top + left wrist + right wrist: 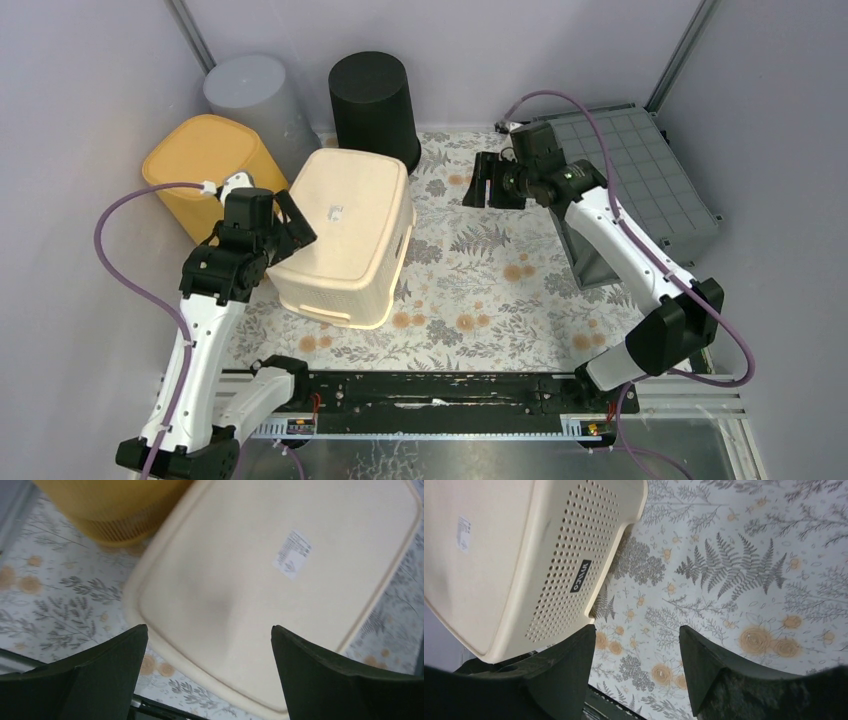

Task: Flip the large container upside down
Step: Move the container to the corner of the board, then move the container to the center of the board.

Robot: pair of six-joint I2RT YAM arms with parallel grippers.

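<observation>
The large container (pixel 345 235) is a cream perforated basket standing bottom-up on the floral mat, its flat base with a white sticker facing up. My left gripper (pixel 268 235) hovers open over its left edge; in the left wrist view the wide-apart fingers (pixel 209 628) frame the base (pixel 280 595) and touch nothing. My right gripper (pixel 490 180) hangs open above the mat at the back, right of the container and apart from it. The right wrist view shows the container's perforated side (pixel 489 565) beyond the empty fingers (pixel 636 628).
A yellow tub (pixel 205 165) stands close against the container's left side, seen also in the left wrist view (pixel 110 505). A grey bin (pixel 255 95) and a black bin (pixel 372 95) stand at the back. A grey crate (pixel 640 180) lies at the right. Walls enclose the floral mat (pixel 490 270).
</observation>
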